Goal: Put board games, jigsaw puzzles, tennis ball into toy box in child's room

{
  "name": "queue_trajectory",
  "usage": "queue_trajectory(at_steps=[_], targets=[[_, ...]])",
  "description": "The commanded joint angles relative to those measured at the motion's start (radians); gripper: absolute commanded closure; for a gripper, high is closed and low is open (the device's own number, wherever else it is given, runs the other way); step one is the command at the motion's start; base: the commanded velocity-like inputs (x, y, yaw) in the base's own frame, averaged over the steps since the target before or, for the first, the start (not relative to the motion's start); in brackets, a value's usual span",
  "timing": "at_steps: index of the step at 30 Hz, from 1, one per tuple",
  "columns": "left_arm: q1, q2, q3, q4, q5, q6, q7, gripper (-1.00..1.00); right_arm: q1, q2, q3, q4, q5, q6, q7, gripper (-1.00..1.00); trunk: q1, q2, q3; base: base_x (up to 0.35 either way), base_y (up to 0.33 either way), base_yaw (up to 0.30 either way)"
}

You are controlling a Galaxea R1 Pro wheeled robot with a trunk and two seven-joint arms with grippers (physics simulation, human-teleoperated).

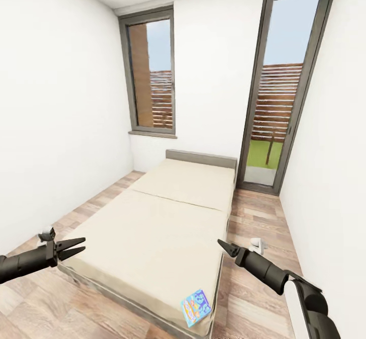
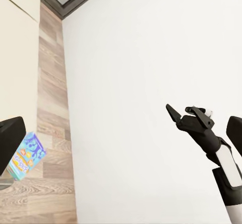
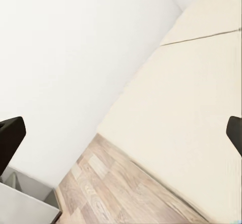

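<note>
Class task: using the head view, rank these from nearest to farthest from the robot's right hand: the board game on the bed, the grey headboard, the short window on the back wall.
From the right hand:
1. Board game, on the bed's near corner, just below the hand.
2. Headboard, at the bed's far end.
3. Short window, on the back wall, up and to the left.

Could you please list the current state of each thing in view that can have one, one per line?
board game: lying flat at the near right corner of the bed, not held
bed: bare, two beige mattress sections butted together
left gripper: open, empty, held above the bed's near left corner
right gripper: open, empty, held above the bed's right edge
glass door: appears closed
window: closed
</note>
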Motion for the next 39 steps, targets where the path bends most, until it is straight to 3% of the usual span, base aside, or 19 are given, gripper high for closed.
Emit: queue_trajectory(at_steps=[1,14,28,39], targets=[[0.0,0.001,0.0,0.0,0.0,0.011,-0.004,-1.0,-0.001,0.001,-0.002,0.0,-0.003,0.006,0.003,-1.0,0.004,-0.008,-0.005,0.04,0.029,-0.279],[0.0,0.01,0.001,0.0,0.004,0.007,-0.004,-1.0,-0.001,0.001,-0.002,0.0,-0.003,0.007,0.003,-1.0,0.008,-0.015,-0.013,0.084,0.061,-0.279],[0.001,0.015,0.045,0.0,0.004,-0.005,-0.004,-1.0,-0.001,0.003,-0.002,0.024,-0.003,0.006,0.002,-1.0,0.008,-0.015,-0.02,0.004,0.103,-0.273],[0.002,0.015,0.047,0.0,0.004,-0.006,-0.004,-1.0,-0.001,0.004,0.002,0.028,-0.002,0.005,-0.006,-1.0,0.008,-0.015,-0.024,-0.03,0.097,-0.075]])
